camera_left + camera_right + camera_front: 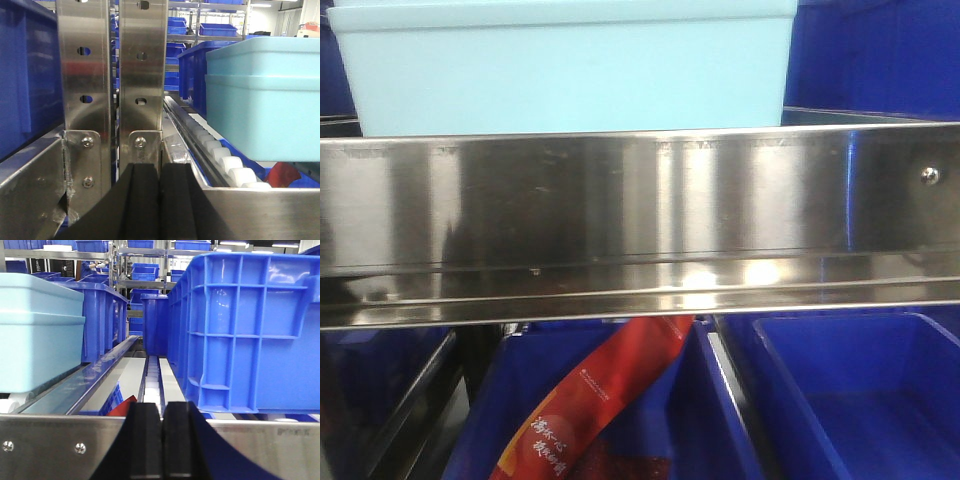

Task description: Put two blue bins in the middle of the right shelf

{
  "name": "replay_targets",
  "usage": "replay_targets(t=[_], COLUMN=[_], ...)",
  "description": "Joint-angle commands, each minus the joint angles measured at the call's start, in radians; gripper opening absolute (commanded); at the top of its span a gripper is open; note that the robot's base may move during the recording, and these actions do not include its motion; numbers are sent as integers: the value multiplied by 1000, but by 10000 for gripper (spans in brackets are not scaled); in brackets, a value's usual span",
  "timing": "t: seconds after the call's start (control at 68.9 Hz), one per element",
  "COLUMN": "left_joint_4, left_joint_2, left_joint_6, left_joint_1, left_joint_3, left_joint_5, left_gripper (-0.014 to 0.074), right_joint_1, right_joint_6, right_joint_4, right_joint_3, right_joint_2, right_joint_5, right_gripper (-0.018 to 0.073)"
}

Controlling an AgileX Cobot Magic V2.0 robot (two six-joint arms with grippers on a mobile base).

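front camera is right up against the steel shelf rail (640, 225), broad, shiny and scratched, filling the middle of the view. on the tier above that rail sits a pale blue bin (565, 65), plain smooth sides, thick lip at the top, its bottom edge just behind the rail. only one pale bin is clearly told apart here; whether a second is nested in it i cannot tell. below the rail, dark blue bins (860, 400) on the lower tier, and a red packet (605, 400) leaning diagonally out of one of them.

left wrist view: the left gripper (160, 200) shows two black fingers pressed together, nothing between them, low in front of the rail. two steel uprights (112, 75) with holes stand straight ahead. to the right, the pale blue bin (262, 100) rests on white rollers (225, 157), with a dark blue bin behind it.

right wrist view: the right gripper (161, 440) also has its black fingers closed together, empty, just before the rail edge. the pale blue bin (37, 335) sits at the left on the tier, apart from the gripper. a big ribbed dark blue bin (245, 330) fills the right, with a roller track (152, 377) running between them.
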Motion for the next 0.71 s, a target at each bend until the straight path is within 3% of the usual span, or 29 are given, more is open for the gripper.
replay_targets(t=[0.0, 0.697], left_joint_4=[-8, -8], left_joint_2=[-6, -6], left_joint_6=[0, 0], left_joint_1=[1, 1], left_joint_3=[-2, -2], left_joint_5=[-16, -16], left_gripper=[-111, -111], right_joint_1=[-5, -5], right_joint_6=[0, 0], right_joint_4=[6, 6], right_joint_3=[0, 0], right_joint_2=[-5, -5], right_joint_5=[-15, -17], right_gripper=[-167, -167])
